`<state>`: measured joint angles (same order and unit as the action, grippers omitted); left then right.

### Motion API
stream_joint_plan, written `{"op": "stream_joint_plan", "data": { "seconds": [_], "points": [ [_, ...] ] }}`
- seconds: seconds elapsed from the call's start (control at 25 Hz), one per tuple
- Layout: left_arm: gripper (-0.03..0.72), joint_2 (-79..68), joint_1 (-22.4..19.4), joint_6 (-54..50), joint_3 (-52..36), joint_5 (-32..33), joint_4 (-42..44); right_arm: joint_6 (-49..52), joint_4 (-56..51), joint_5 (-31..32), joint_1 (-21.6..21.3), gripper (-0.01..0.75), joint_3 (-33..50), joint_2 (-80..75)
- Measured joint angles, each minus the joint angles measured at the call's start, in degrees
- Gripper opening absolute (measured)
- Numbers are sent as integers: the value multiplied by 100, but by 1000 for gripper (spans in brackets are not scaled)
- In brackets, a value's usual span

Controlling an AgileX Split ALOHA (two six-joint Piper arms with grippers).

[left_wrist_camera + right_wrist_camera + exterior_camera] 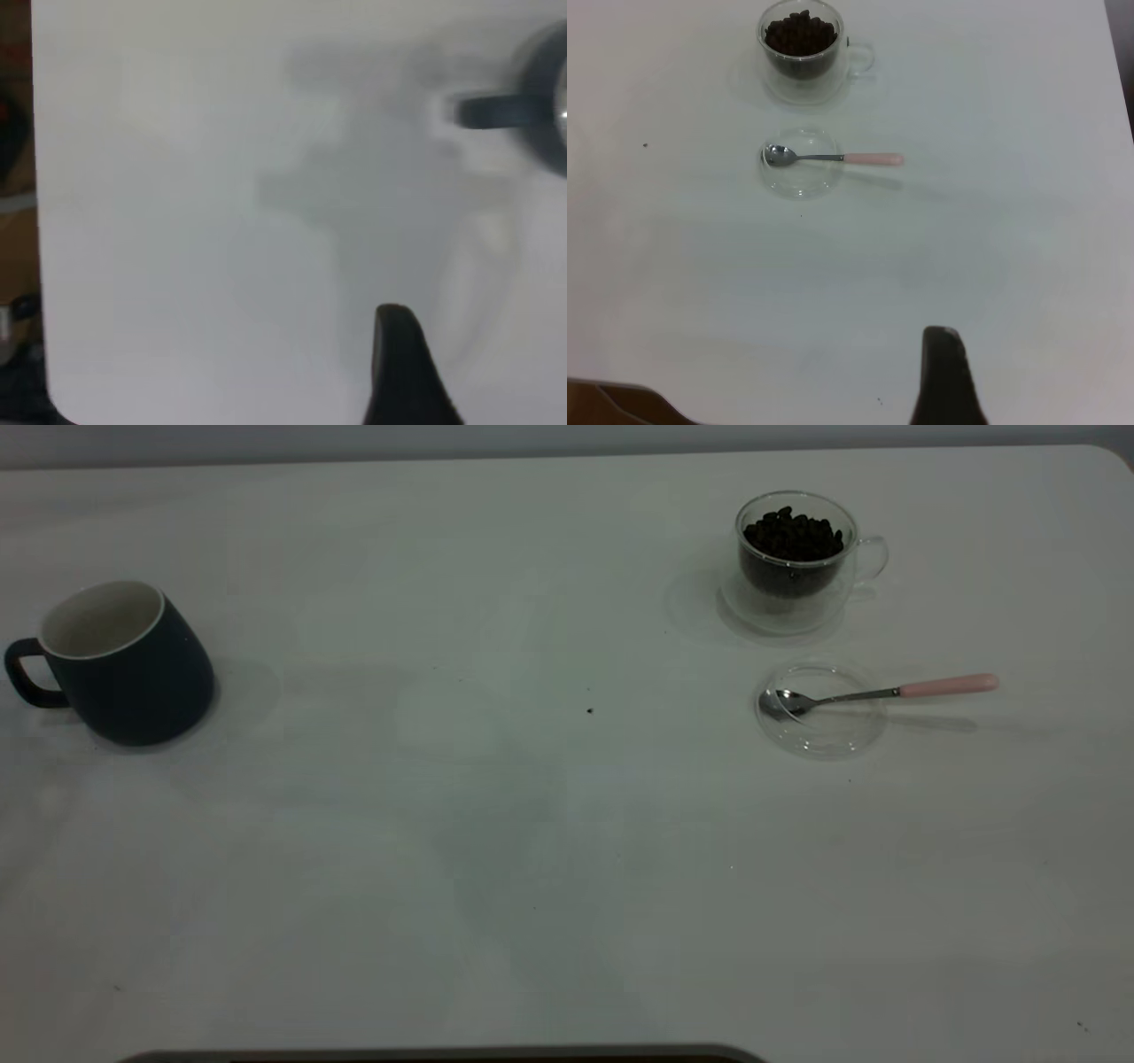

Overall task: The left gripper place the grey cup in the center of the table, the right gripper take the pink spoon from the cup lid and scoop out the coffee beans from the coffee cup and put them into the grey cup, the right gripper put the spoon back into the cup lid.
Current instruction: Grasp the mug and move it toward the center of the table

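Observation:
The grey cup [124,664], dark outside and white inside, stands upright at the table's left with its handle pointing left. The left wrist view shows only its handle and edge [509,111]. The left gripper [403,363] hovers over bare table some way from that handle. A glass coffee cup [793,558] full of coffee beans [800,34] stands at the far right. In front of it lies the clear cup lid [819,717], holding the bowl of the pink spoon [886,691], whose handle points right. The right gripper [943,376] is well short of the spoon [833,158]. Neither gripper appears in the exterior view.
The white table [532,824] stretches bare between the grey cup and the glass cup, with a few dark specks [590,710] near the middle. The table's edge [35,221] and the floor beyond show in the left wrist view. A dark strip lies along the near edge.

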<state>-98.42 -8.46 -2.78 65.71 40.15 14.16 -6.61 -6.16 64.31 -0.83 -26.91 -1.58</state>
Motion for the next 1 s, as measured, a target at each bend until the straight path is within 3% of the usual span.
{"op": "stream_joint_plan", "data": {
  "seconds": [0.2, 0.36, 0.68, 0.84, 1.0],
  "points": [
    [501, -904, -160, 1627, 643, 71, -140, 0, 0, 0, 0, 556, 0, 0],
    [501, -1311, -160, 2917, 782, -462, -160, 0, 0, 0, 0, 556, 0, 0],
    [501, -1963, -160, 3719, 783, -1379, -10, 0, 0, 0, 0, 556, 0, 0],
    [501, -2167, -160, 5109, 788, -1349, -122, 0, 0, 0, 0, 556, 0, 0],
    [501, -2264, -160, 6822, 788, -1076, -1109, 0, 0, 0, 0, 556, 0, 0]
  ]
}}
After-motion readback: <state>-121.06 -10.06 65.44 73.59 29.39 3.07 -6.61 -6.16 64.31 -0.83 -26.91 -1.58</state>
